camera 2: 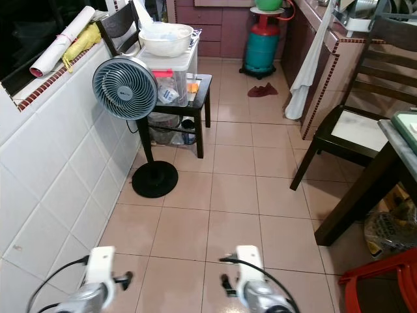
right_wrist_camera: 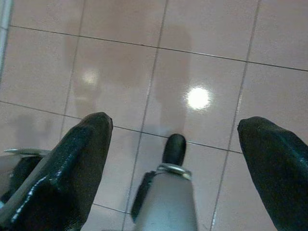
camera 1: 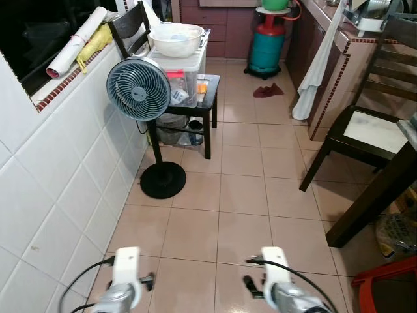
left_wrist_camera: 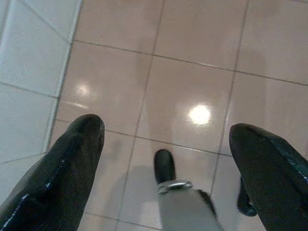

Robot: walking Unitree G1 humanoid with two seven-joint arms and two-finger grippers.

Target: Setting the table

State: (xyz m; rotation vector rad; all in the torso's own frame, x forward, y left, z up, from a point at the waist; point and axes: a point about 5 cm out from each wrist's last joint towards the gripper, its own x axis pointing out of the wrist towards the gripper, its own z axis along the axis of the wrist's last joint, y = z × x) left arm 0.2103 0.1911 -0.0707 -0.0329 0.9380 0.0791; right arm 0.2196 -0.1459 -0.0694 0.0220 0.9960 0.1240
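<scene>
**Nothing carried yet**

The dark wooden dining table (camera 1: 384,189) sits at my three o'clock; I judge setting it hasn't begun. My left gripper (left_wrist_camera: 163,159) and right gripper (right_wrist_camera: 175,154) hang low, fingers spread apart, empty. Glossy pink floor tiles (camera 1: 241,195) run ahead; a grey pedestal fan (camera 1: 138,89) stands at eleven o'clock.

Glossy pink tiled floor (camera 1: 241,195) mirrors a lamp, beside smooth white wall tiles (camera 1: 58,189) and dark wooden chairs (camera 1: 365,124).

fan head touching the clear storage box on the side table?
Cannot tell. In the left eye view the fan head overlaps the clear box; no gap or contact line is visible.
</scene>
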